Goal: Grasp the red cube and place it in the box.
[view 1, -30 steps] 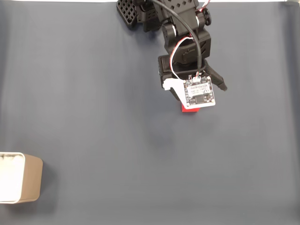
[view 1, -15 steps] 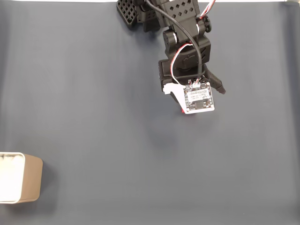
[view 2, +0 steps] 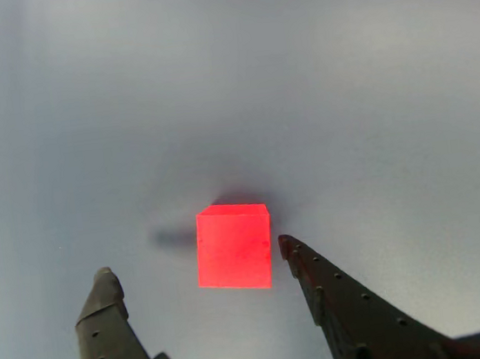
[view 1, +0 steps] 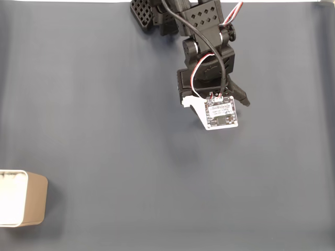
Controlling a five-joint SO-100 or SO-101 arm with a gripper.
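In the other view the red cube [view 2: 233, 247] rests on the grey surface, between the tips of my gripper [view 2: 193, 255]. The gripper is open; its right finger [view 2: 324, 292] is close to the cube's right side, and the left finger [view 2: 108, 318] stands well apart from it. In the fixed view my black arm [view 1: 207, 47] reaches down from the top edge, and its white wrist board [view 1: 221, 114] hides the cube. The beige box [view 1: 35, 198] with a white rim sits at the lower left edge, far from the arm.
A dark grey mat [view 1: 104, 104] covers the whole table. The arm's base [view 1: 152, 13] stands at the top centre. Open mat lies between the arm and the box.
In the fixed view the wrist has shifted slightly down, and the board now covers the red cube that showed under its lower edge a second ago.
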